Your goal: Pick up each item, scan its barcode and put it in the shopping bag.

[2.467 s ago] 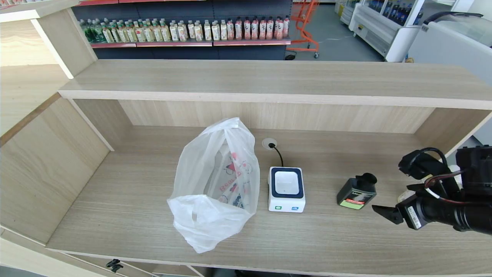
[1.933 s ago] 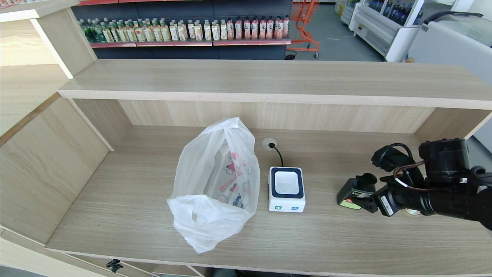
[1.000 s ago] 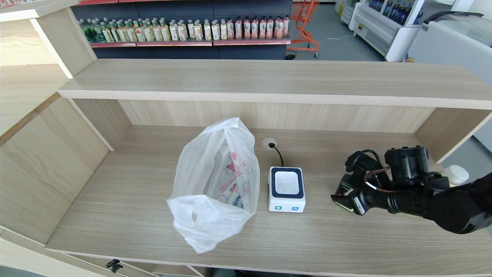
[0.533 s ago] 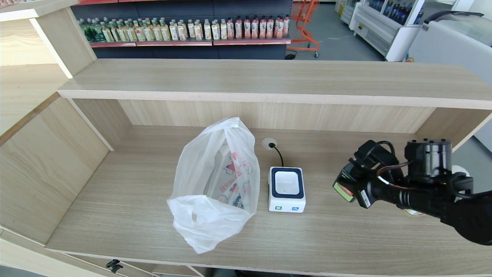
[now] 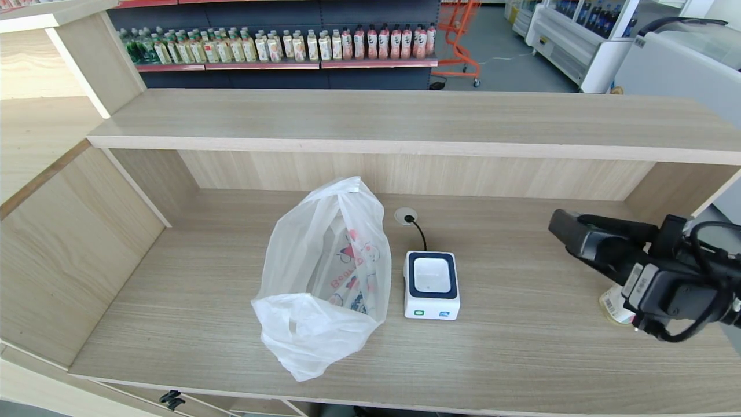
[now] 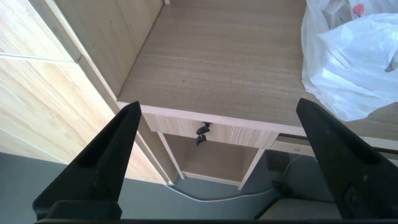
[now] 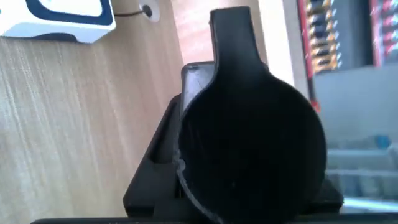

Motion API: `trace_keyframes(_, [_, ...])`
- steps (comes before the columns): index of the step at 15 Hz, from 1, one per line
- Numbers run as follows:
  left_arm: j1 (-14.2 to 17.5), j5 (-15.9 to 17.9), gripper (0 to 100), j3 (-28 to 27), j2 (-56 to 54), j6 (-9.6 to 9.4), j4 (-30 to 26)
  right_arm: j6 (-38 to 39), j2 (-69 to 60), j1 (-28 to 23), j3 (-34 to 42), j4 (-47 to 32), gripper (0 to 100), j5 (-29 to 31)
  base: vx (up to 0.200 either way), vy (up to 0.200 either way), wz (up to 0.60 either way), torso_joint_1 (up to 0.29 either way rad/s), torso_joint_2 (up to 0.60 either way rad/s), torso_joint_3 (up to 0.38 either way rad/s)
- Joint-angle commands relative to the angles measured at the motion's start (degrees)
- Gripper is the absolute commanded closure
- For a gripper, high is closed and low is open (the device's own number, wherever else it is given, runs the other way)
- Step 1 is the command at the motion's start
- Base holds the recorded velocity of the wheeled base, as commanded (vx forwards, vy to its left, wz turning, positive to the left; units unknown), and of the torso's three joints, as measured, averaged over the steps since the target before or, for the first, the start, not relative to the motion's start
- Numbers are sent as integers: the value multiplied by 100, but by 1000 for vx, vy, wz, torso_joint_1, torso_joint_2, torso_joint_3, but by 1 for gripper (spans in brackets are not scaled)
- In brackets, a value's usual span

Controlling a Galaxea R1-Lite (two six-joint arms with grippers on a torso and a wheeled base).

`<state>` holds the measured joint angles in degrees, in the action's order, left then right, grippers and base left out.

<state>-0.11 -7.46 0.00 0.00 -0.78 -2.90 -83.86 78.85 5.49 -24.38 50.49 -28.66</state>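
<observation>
R jaws gripping black bottle [image 7: 249,149] (midair), scanner [image 5: 431,284] nearby

Wide free bench [image 5: 521,347] btwn scanner [image 5: 431,284] & jar [image 5: 615,306] at right end. Bag [image 5: 318,278] stands just left of scanner; cable [image 5: 418,231] behind it; ledge [image 5: 405,121] along back.

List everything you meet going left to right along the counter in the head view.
shopping bag → scanner → right tool, holding the dark bottle above the counter.
</observation>
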Motion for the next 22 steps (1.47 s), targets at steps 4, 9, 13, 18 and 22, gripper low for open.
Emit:
trace_keyframes(4, [2,-1,0,0,9,-1,0,-4622,52,278,-32,-787,100,-2645,0,0,0,0,0,0])
trace_keyframes(9, [2,-1,0,0,0,-1,0,-6749,474,910,-119,-2764,100,-2803,0,0,0,0,0,0])
trace_keyframes(13, [2,-1,0,0,0,-1,0,-7478,693,1728,-313,-2738,100,-3365,0,0,0,0,0,0])
trace_keyframes(18, [2,-1,0,0,0,-1,0,-7584,1115,2668,-647,-2720,100,-3436,0,0,0,0,0,0])
trace_keyframes(22, [2,-1,0,0,0,-1,0,-7566,1080,2633,-656,-2518,100,-3445,0,0,0,0,0,0])
